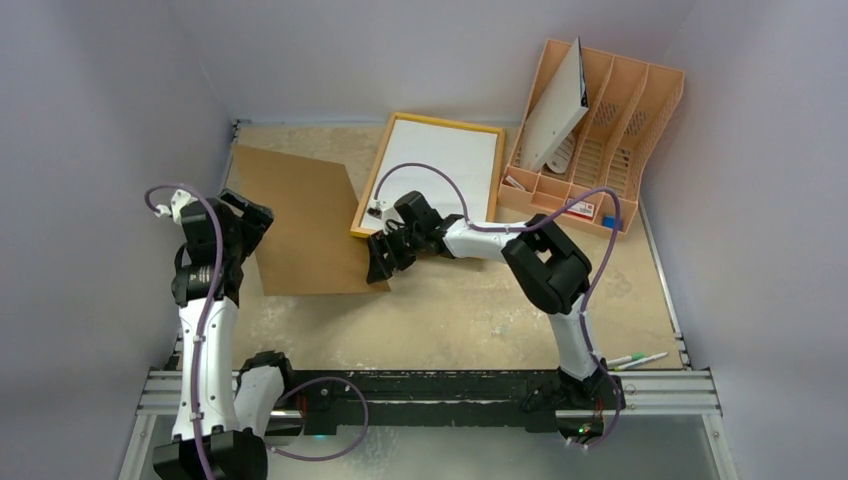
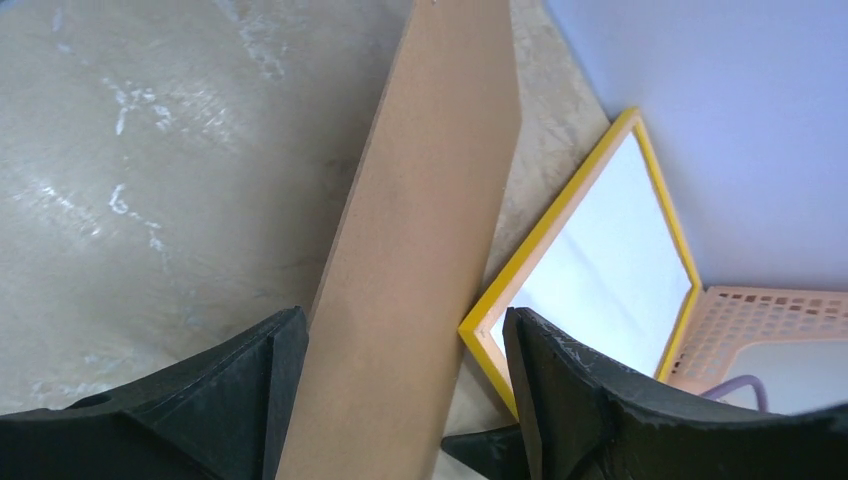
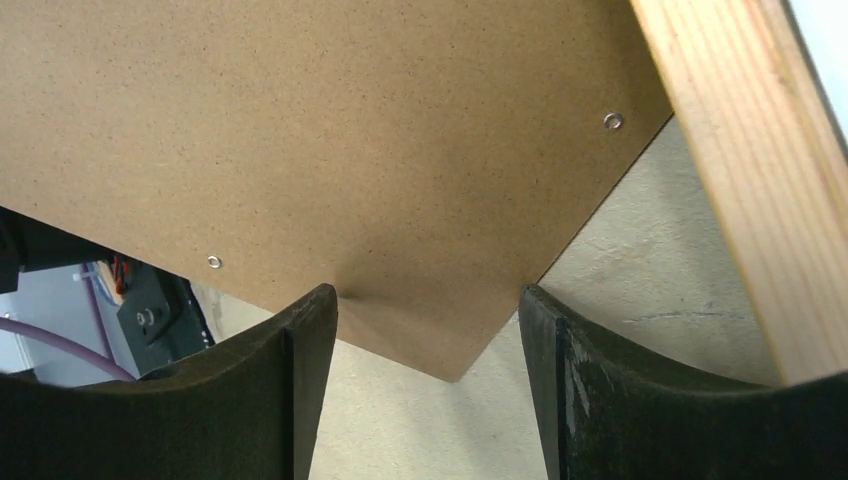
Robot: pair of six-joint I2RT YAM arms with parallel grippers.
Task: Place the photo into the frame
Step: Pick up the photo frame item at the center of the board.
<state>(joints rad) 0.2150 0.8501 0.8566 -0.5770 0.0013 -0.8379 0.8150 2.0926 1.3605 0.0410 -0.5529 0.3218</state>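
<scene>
The yellow frame [image 1: 372,182] lies at the back centre, its wood-coloured back up in the right wrist view [image 3: 740,170]. A plain white sheet [image 1: 440,170] fills it; no printed side shows, so I cannot tell whether it is the photo. The brown backing board [image 1: 300,215] is tilted to the frame's left, its left side raised off the table. My right gripper [image 1: 380,262] is open at the board's near right corner [image 3: 350,130], which shows between its fingers [image 3: 425,300]. My left gripper [image 1: 250,215] is open and empty above the board's left part [image 2: 420,200], with the frame [image 2: 545,235] beyond.
An orange slotted organizer [image 1: 610,120] stands at the back right with a white panel [image 1: 555,100] leaning in it. Two pens [image 1: 635,360] lie at the near right. Grey walls close in on three sides. A metal rail [image 1: 430,392] runs along the front.
</scene>
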